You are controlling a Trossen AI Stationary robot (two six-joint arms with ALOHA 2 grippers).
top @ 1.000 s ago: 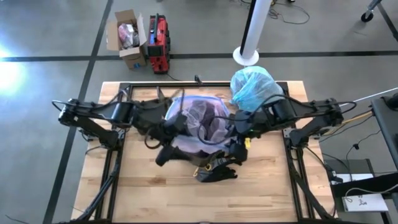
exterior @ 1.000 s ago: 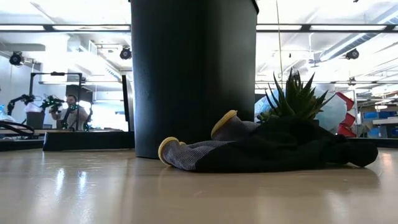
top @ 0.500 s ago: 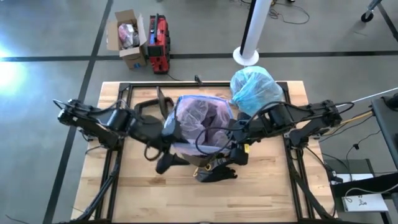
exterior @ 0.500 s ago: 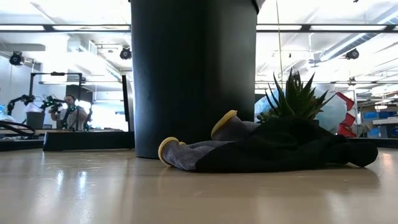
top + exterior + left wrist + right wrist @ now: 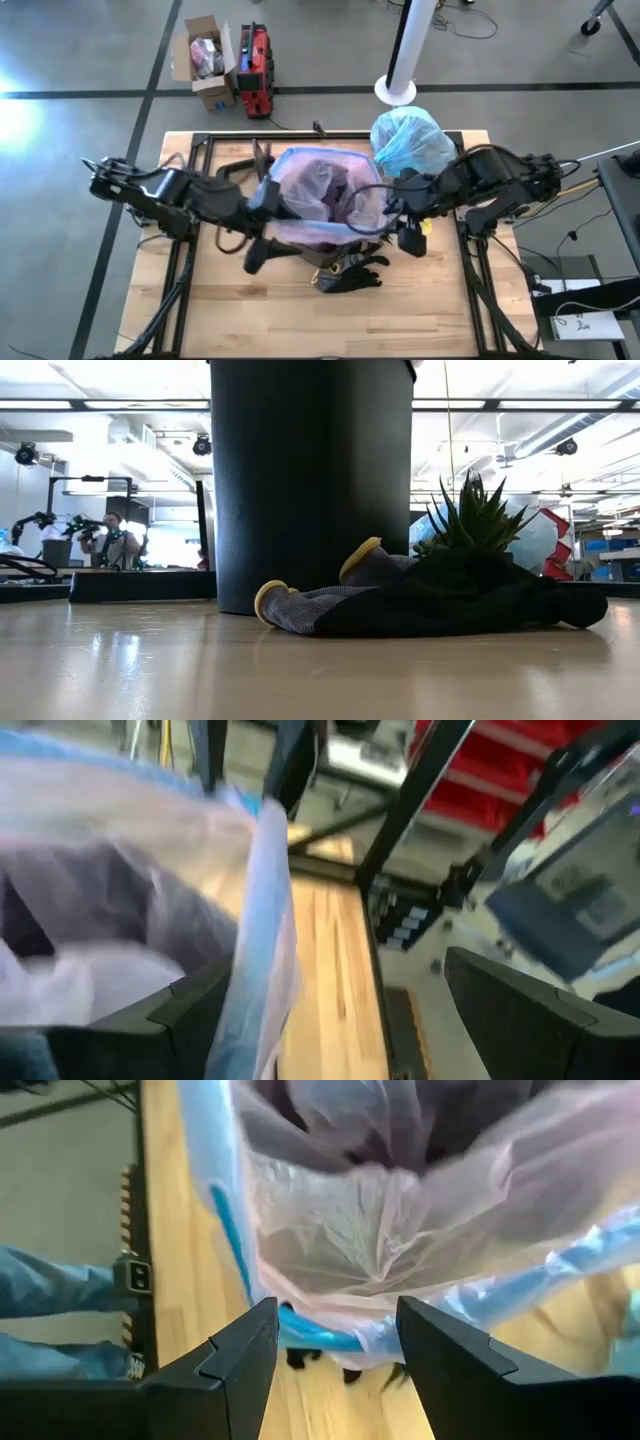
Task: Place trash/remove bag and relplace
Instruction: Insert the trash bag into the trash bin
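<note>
A pink translucent bag (image 5: 325, 195) with a blue rim lines the black bin (image 5: 310, 480) and is spread over its mouth. My left gripper (image 5: 262, 198) is open at the bag's left rim; in its wrist view (image 5: 338, 968) the rim passes between the fingers. My right gripper (image 5: 390, 208) is open at the right rim (image 5: 335, 1305). The filled teal-blue bag (image 5: 410, 140) rests on the table's far right part. No loose trash shows. My left gripper has the pink bag's blue-edged rim (image 5: 262, 910) lying against the inner side of one finger (image 5: 190, 1015); the other finger (image 5: 530, 1015) stands free. My right gripper has the blue rim (image 5: 320, 1330) running across the gap between its open fingers; whether they touch it I cannot tell.
A black-and-yellow glove (image 5: 350, 275) lies on the table against the bin's near side, with a green plant tuft (image 5: 478, 520) behind it. The black table frame (image 5: 190, 240) runs along both sides. Bare wood (image 5: 260, 320) lies toward the near edge.
The pink bag's mouth has spread out wider over the bin's opening. My right gripper has moved toward the table's right edge and my left gripper slightly toward the left edge, drawing the rim apart.
</note>
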